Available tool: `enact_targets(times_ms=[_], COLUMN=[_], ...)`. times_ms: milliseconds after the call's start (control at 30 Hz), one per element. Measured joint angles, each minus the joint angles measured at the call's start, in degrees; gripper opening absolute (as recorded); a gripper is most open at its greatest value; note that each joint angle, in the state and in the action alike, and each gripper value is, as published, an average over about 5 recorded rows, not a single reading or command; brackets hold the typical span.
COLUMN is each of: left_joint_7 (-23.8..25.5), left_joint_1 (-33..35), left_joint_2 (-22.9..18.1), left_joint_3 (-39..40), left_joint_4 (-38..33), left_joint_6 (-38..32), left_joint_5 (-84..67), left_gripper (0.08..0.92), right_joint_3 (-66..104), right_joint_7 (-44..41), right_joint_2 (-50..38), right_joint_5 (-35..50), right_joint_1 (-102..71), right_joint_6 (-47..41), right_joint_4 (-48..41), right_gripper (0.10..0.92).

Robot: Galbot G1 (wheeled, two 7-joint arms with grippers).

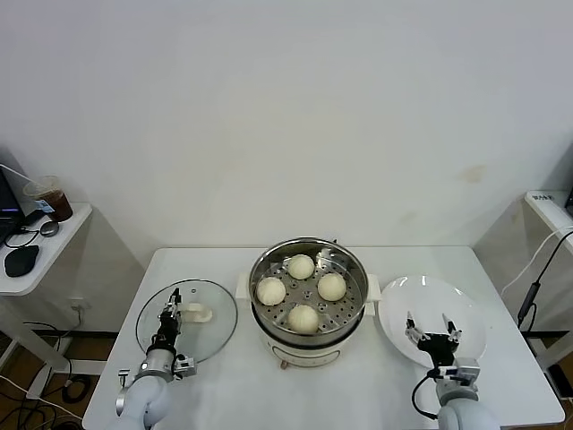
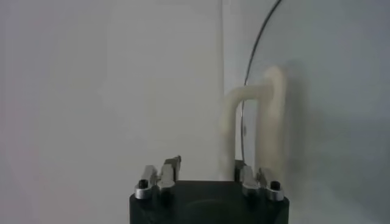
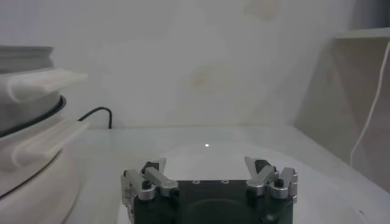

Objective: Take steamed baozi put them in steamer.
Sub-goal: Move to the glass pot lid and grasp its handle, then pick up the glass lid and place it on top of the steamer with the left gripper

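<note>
We see all four steamed baozi (image 1: 303, 290) already in the steamer (image 1: 308, 258) at bench centre, soft, light, best pinched gently across their sides, while our left gripper (image 1: 166, 324) at eight o'clock is half open, closing at the glass lid's handle, and right gripper (image 1: 432, 330) at four o'clock hangs open, empty.

Left arm (image 1: 143, 399): rounded light grey shell, narrowing to a silver metal collar at the wrist, with a small silver bracket on each side.

Left gripper (image 1: 170, 302): black block body; slim black fingers; silver metal knuckle links with dark round pins, seen close in the wrist view (image 2: 207, 173).

Right arm (image 1: 466, 414): same light grey rounded shell; silver collar; a black cable loops beside the wrist.

Right gripper (image 1: 431, 326): black body, two black fingers with pale tips. Wrist view (image 3: 210, 173) shows silver hinged links, dark pins, and a row of small holes along the black front edge.
</note>
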Motion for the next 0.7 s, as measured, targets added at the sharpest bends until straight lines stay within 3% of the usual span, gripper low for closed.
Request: enact_targets(times_ms=[200,467,700], left_joint_7=[1.6,1.9,2.6], left_joint_1=[1.1,3.3,4.4], left_joint_2=[-0.1,-1.1,-2.9], left_joint_3=[-0.4,-1.2,-1.3], left_joint_4=[-2.2,-7.3,-12.1], left_joint_6=[1.3,4.8,13.8], left_joint_5=[-0.5,0.1,2.8], left_gripper=[0.189,0.173,0.173], right_joint_3=[-0.1,0.0,0.2], right_joint_7=[0.0,-0.1,-0.1], right_joint_2=[0.2,0.1,0.1], right_joint_5=[-0.1,-0.2,-0.1], right_joint_1=[0.1,0.1,-0.1], right_joint_6=[0.0,-0.2,-0.6], right_joint_4=[-0.1,0.4,1.1], right_gripper=[0.823,0.823,0.823])
